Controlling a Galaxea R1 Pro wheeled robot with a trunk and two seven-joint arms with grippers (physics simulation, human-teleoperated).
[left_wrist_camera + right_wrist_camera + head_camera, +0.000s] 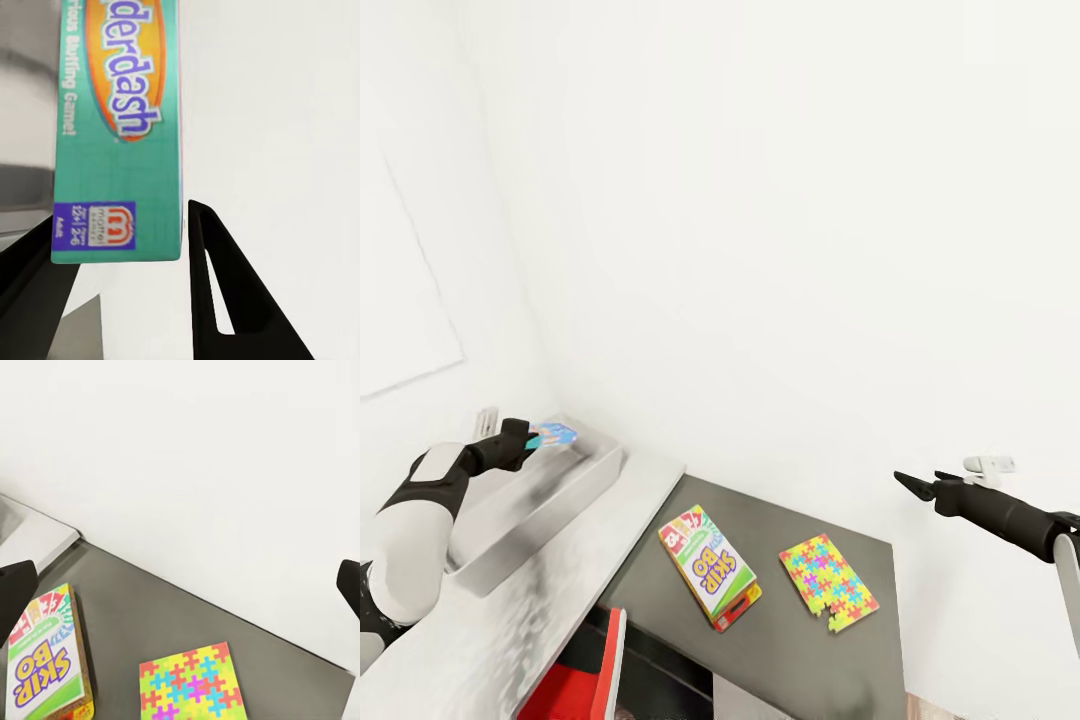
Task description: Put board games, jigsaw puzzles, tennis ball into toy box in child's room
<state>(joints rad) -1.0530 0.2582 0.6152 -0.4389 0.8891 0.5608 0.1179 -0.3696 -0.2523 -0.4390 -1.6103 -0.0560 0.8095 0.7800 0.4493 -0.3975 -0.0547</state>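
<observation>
table (780,520): L-shaped, a light-grey top joined to a dark-grey section; everything you must collect here lies on it or just over it.
toy box (575,490): a shallow grey bin on the light-grey top, near the wall. The walls slope outward, so I judge a flat box will slide down inside if you let it go low.
Skip-Bo box (710,567): it lies flat on the dark-grey section, near the joint of the two tops. It looks like stiff and light cardboard with a smooth print; I think you should take it across a narrow edge, because the flat face gives nothing to pinch.
jigsaw puzzle (828,583): a thin sheet, flat on the dark top just beside the Skip-Bo box, not touching it. It is probably bendy and may come apart, so hold it by one edge and lift slowly.
blue board game (552,436): held in the air over the far end of the toy box. Small, stiff and light.
left gripper (523,441): it pinches the blue board game by the end, fingers on both faces.
right gripper (912,484): it hangs over the dark top with nothing inside; the fingers stand wide apart in the wrist view.
</observation>
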